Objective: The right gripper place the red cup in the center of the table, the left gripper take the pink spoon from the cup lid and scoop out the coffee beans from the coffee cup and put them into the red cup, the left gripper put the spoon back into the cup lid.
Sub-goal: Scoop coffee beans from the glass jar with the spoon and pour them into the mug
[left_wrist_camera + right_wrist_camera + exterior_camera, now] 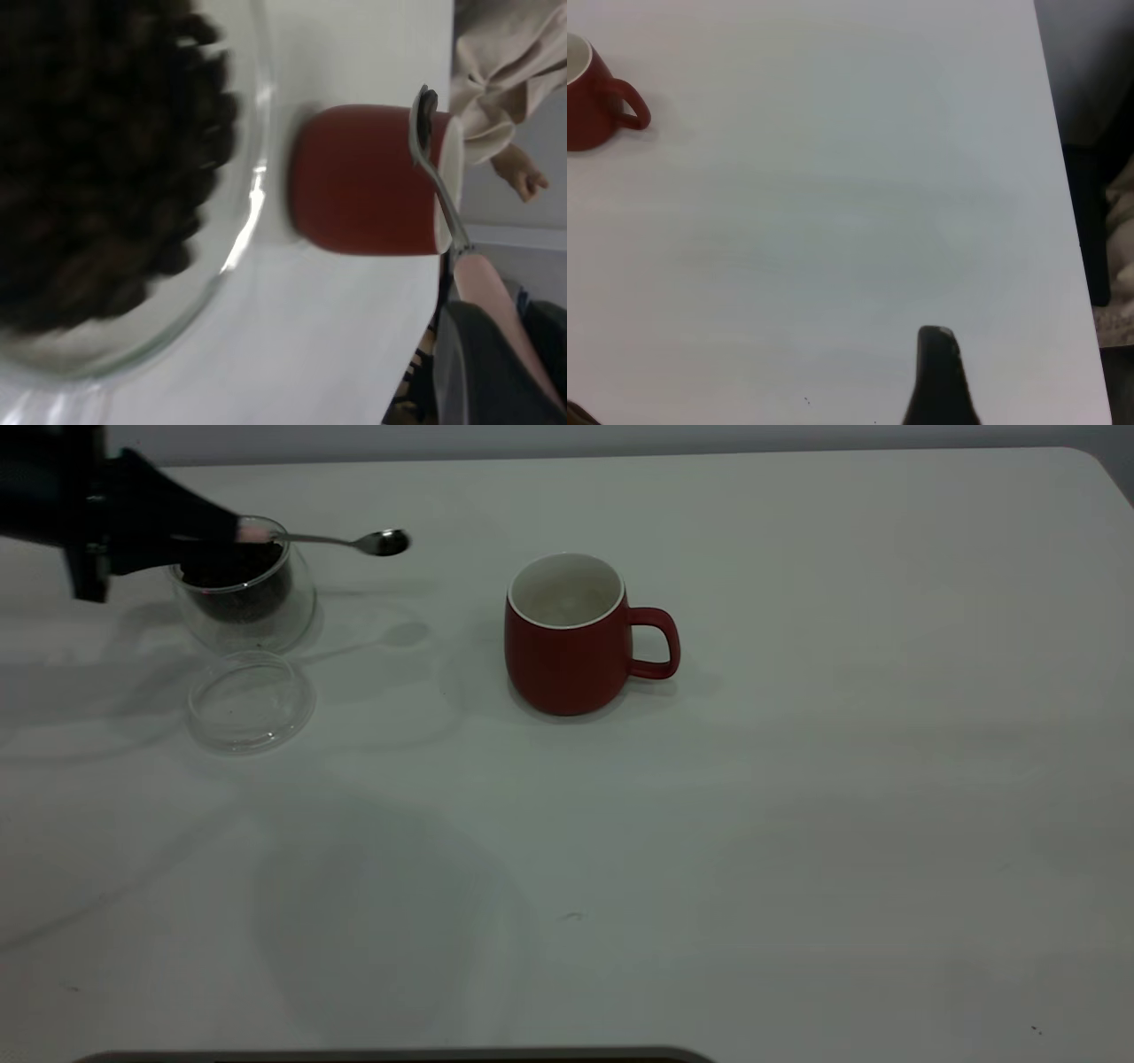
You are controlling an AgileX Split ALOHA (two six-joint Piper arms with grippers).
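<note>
Above the glass coffee cup (244,593) at far left, the left pincer (226,536) clenches the pink spoon (354,540) level, bowl aimed at the red cup (567,638) standing mid-counter (797,824).

The right pincer (939,376) is parked; it's open and empty.

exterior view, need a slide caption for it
Left claw holds the pink spoon over the glass coffee cup; red cup waits mid-table.

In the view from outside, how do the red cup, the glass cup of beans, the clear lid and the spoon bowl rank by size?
1. Red cup.
2. Glass cup of beans, partly hidden by the left gripper.
3. Clear lid, close to the glass cup in width but flatter, so unsure.
4. Spoon bowl.
</note>
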